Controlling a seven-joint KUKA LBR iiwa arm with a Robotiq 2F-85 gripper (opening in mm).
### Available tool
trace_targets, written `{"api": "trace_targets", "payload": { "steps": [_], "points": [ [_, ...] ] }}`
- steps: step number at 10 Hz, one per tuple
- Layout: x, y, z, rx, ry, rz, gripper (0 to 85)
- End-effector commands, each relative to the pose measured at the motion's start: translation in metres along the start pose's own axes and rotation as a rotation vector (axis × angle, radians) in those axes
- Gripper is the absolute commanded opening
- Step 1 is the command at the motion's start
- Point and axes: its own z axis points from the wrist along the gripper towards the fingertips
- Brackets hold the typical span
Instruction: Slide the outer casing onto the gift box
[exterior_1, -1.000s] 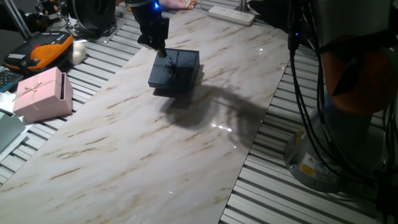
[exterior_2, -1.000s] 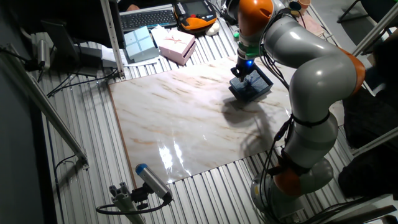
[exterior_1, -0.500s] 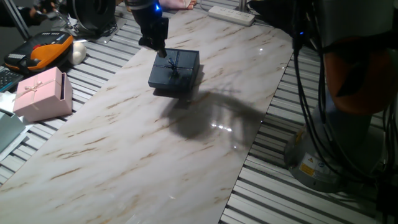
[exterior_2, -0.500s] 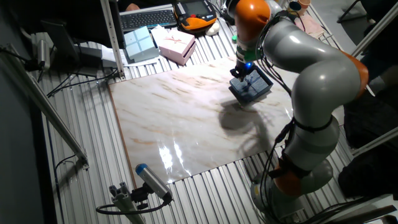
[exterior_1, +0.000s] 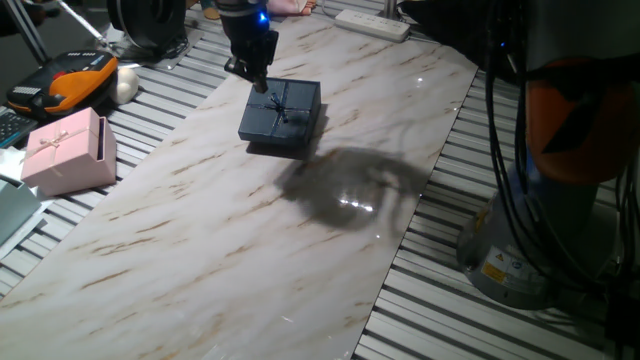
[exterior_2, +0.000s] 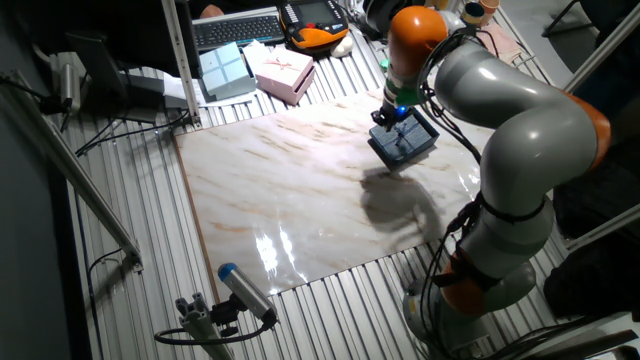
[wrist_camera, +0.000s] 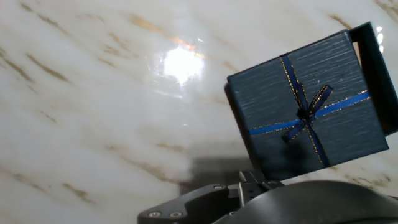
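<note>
The outer casing (exterior_1: 281, 112) lies flat, bow up, over the gift box (wrist_camera: 380, 68), near the marble table (exterior_1: 200, 250)'s far edge, with broad bare marble nearer the camera. It sits skewed to the table's edges. The gripper (exterior_1: 257, 78) hangs at its far corner; the jaws are shut.

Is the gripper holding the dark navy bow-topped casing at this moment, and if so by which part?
No: the gripper hangs at the far edge of the dark navy ribbon-bowed outer casing, but its jaws are shut on nothing.
</note>
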Motion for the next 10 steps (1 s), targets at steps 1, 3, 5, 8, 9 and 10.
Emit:
{"api": "trace_targets", "payload": {
  "steps": [1,3,5,8,9,10],
  "points": [
    [-0.0001,-0.0004,-0.0001,-0.034,-0.001,0.003,0.0],
    [-0.0001,-0.0004,-0.0001,-0.074,-0.03,-0.015,0.0],
    [-0.0001,-0.0004,-0.0001,-0.036,-0.029,-0.009,0.0],
    [-0.0014,-0.002,0.0017,0.028,-0.014,-0.031,0.0],
    [-0.003,-0.0044,0.004,0.056,0.001,-0.051,0.0],
    [-0.003,-0.0054,0.0068,0.077,0.006,-0.06,0.0]
  ]
}}
